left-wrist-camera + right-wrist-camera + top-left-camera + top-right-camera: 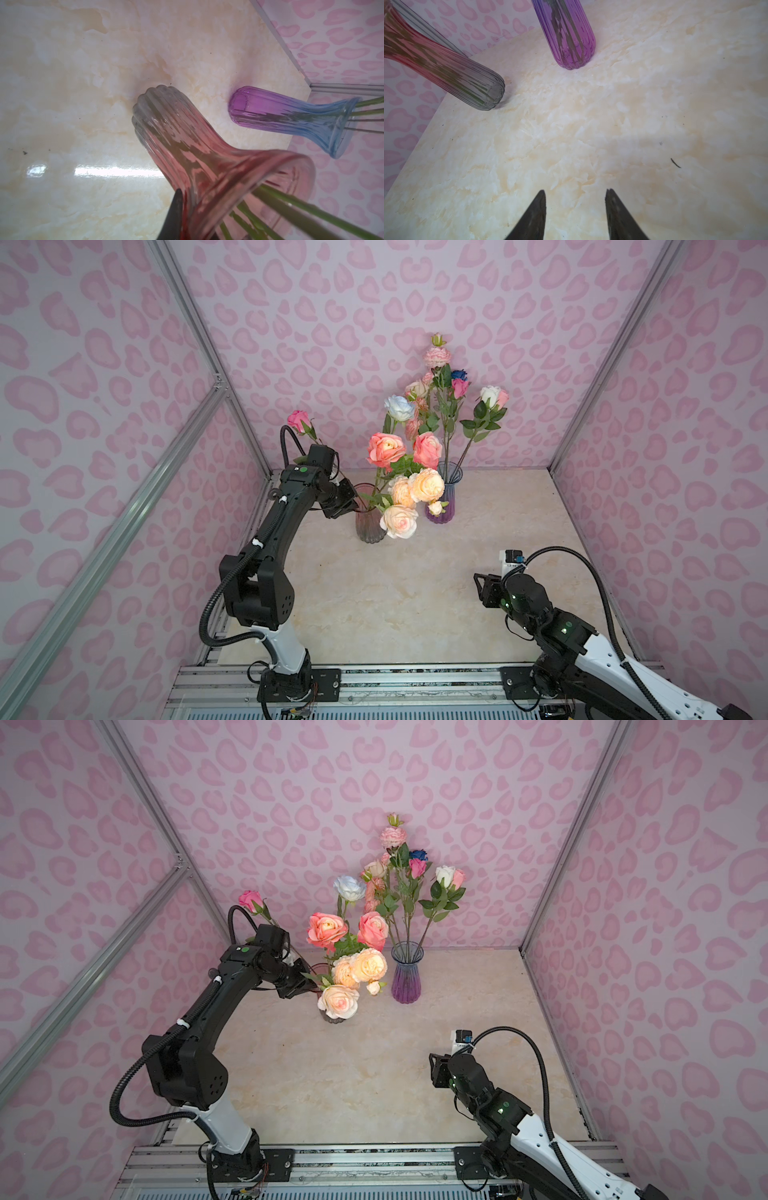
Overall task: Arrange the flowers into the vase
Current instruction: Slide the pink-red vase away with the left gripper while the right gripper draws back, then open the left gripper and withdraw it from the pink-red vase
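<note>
Fingers, left gripper [352, 504]: together, at the rim of the pink-grey vase [367, 526]. My left wrist view shows only one finger [173, 214], against the flared lip. I cannot tell whether a stem is pinched.

Fingers, right gripper [575, 191]: apart, nothing between them, hovering over bare bench [395, 605], well apart from both vases.

Flowers [428, 484]: peach, cream and salmon heads crowd the pink-grey vase, with a white one above them. Taller stems with pink, blue, magenta and white heads stand in the purple-blue vase [441, 508] just beside it, nearer the back wall.

Pink rose [299, 419]: sticks up behind the left wrist, its stem slanting down toward the pink-grey rim. I lose the lower stem behind the arm.

Walls [332, 302]: pink blotch pattern.
</note>
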Tool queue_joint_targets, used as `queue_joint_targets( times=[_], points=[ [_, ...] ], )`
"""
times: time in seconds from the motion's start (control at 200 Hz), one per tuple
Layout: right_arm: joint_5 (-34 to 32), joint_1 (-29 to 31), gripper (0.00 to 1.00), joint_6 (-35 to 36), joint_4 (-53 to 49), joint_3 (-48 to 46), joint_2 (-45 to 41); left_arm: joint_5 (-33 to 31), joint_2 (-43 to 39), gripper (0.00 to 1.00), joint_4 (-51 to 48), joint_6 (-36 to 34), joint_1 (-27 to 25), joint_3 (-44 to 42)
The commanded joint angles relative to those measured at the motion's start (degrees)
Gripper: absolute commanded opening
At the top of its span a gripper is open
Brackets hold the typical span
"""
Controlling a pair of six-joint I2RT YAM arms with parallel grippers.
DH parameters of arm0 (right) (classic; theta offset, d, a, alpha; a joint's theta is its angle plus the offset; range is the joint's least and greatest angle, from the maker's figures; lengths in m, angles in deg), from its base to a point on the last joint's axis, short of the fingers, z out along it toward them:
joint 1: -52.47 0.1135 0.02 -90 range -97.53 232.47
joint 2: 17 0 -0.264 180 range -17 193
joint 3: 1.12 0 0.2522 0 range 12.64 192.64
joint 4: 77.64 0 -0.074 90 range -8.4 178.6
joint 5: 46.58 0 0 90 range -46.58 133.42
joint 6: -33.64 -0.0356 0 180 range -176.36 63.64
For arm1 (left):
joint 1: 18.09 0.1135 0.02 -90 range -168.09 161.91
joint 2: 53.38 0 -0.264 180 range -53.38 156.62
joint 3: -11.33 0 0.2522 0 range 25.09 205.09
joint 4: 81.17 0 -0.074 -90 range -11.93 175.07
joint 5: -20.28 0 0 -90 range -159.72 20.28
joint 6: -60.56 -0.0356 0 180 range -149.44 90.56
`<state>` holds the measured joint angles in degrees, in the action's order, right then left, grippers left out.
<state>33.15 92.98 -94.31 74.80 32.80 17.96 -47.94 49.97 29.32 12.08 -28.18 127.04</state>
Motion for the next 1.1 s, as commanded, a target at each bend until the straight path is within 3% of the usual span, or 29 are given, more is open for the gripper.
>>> queue_joint_targets(
  times=[0.0,0.2,0.755,1.095],
  points=[
    [-0.2,-0.6,0.48,0.1,-2.4,-0.2,-1.4,7.2,3.9,0.04,3.9,2.3,0.2,6.1],
    [-0.3,-1.4,0.48,0.1,-4.3,0.1,-3.0,6.1,11.3,0.04,-2.8,2.0,0.2,14.8],
    [0.6,-2.3,0.47,0.7,-3.3,0.9,-1.3,-2.5,15.3,0.03,-9.3,0.2,-2.0,22.0],
    [0.2,-2.5,0.48,0.0,-5.0,0.5,-3.9,-0.8,17.4,0.14,-9.5,-1.2,-2.2,22.0]
  ],
)
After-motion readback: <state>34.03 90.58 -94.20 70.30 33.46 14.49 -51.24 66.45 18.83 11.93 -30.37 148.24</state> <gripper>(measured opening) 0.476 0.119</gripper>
